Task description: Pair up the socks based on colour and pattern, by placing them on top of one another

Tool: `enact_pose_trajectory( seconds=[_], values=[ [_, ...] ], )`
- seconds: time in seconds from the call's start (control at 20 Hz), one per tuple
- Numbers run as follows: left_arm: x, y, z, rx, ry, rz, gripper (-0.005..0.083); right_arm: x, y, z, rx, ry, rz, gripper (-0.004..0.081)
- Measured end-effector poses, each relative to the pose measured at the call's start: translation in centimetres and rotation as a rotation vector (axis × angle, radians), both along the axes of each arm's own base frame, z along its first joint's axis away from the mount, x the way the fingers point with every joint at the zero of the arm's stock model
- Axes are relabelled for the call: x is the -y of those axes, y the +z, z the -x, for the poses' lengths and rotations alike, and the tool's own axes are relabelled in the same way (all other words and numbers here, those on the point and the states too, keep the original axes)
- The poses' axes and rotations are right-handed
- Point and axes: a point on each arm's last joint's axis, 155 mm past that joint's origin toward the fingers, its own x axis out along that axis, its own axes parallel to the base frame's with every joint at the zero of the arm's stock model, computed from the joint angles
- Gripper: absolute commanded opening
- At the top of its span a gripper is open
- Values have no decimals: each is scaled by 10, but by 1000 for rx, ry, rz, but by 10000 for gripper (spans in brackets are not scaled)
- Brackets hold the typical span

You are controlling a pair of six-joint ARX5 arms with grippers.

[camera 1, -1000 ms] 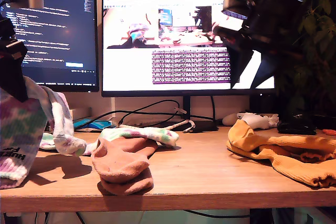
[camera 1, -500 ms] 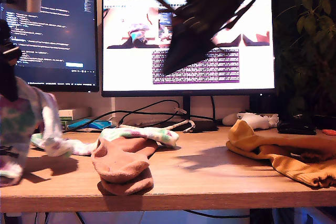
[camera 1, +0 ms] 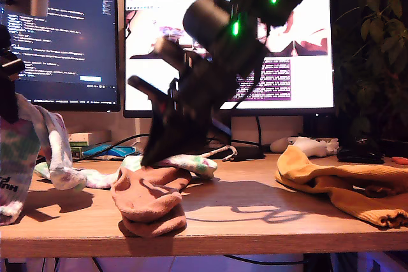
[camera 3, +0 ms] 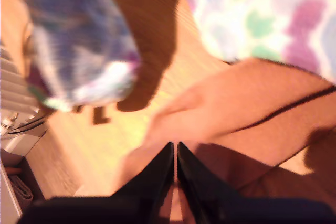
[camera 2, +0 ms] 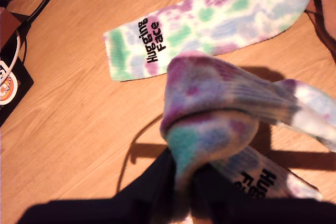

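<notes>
My first gripper (camera 2: 181, 192) (camera 1: 11, 114) is shut on a tie-dye sock (camera 2: 210, 108) (camera 1: 16, 157), which hangs from it at the exterior view's left with its toe near the table. The other tie-dye sock (camera 2: 210, 19) (camera 1: 194, 164) lies flat on the wood, black lettering up. Two pink-brown socks (camera 1: 150, 199) (camera 3: 247, 103) lie stacked near the front edge, partly over that flat sock. My second gripper (camera 3: 175, 156) (camera 1: 156, 154) points down just above the pink socks, fingers together with nothing between them. Mustard-yellow socks (camera 1: 344, 186) lie in a heap at the exterior view's right.
Two monitors (camera 1: 268, 93) stand along the back with black cables (camera 1: 178, 135) in front of them. A white object (camera 1: 312, 146) and a plant (camera 1: 382, 62) sit at the exterior view's back right. The table's front edge (camera 1: 255, 237) runs just below the pink socks.
The second arm has swung from the exterior view's upper right down to the centre, over the pink socks. The first gripper and its sock have shifted slightly towards the exterior view's left.
</notes>
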Motion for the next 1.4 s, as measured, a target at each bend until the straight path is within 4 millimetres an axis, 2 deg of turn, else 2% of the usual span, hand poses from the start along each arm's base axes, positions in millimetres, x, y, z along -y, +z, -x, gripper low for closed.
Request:
enact_pose_trajectory(
  seconds=[0.2, 0.3, 0.5, 0.65, 0.85, 0.95, 1.05, 1.2, 1.4],
  values=[
    [0, -1, 1, -6, 0, -1, -24, 2, -26, -7, -5, -21, 35, -10],
    [0, -1, 1, -6, 0, -2, -24, 4, -28, -9, -2, -29, 48, -11],
    [0, -1, 1, -7, 0, -2, -24, 22, -33, -21, 38, -103, 158, -11],
    [0, -1, 1, -7, 0, -2, -24, 50, -34, -32, 43, -175, 251, -11],
    [0, -1, 1, -7, 0, -2, -24, 104, -35, -49, 14, -290, 364, -11],
    [0, -1, 1, -7, 0, -1, -24, 126, -35, -49, -11, -325, 413, -11],
    [0, -1, 1, -7, -1, -1, -24, 138, -35, -45, -33, -348, 446, -11],
    [0, -1, 1, -5, -1, 0, -24, 145, -35, -36, -67, -361, 479, -11],
    [7, 4, -4, 21, -19, 30, -24, 141, -32, -36, -51, -357, 463, 1]
  ],
)
